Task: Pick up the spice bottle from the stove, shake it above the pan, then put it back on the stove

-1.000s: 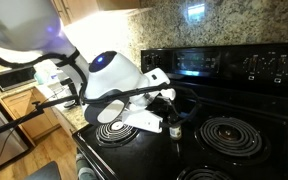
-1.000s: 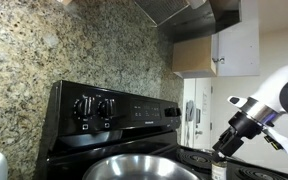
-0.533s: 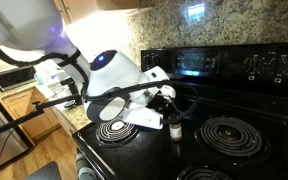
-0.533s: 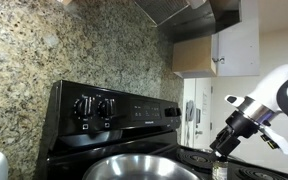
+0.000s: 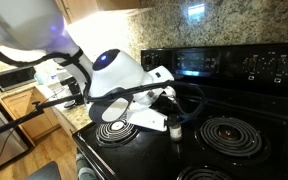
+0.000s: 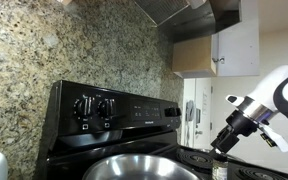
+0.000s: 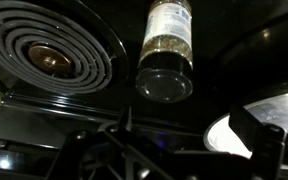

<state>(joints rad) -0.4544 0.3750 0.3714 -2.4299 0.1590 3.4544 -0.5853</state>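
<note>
Jaws spread wide, the gripper (image 7: 187,128) has barely shifted in the last second, hovering over the spice bottle (image 7: 168,45) upright on the stove (image 7: 216,40), upper centre of the wrist view; pickup apparently pending.

- spice bottle (image 7: 167,45): small clear jar, dark cap, pale speckled contents; upright on the glossy top between two coil burners.
- pan (image 6: 134,168): round, shiny silver, shallow.
- stove (image 5: 224,62): black, spiral coils, knobbed back panel.
</note>
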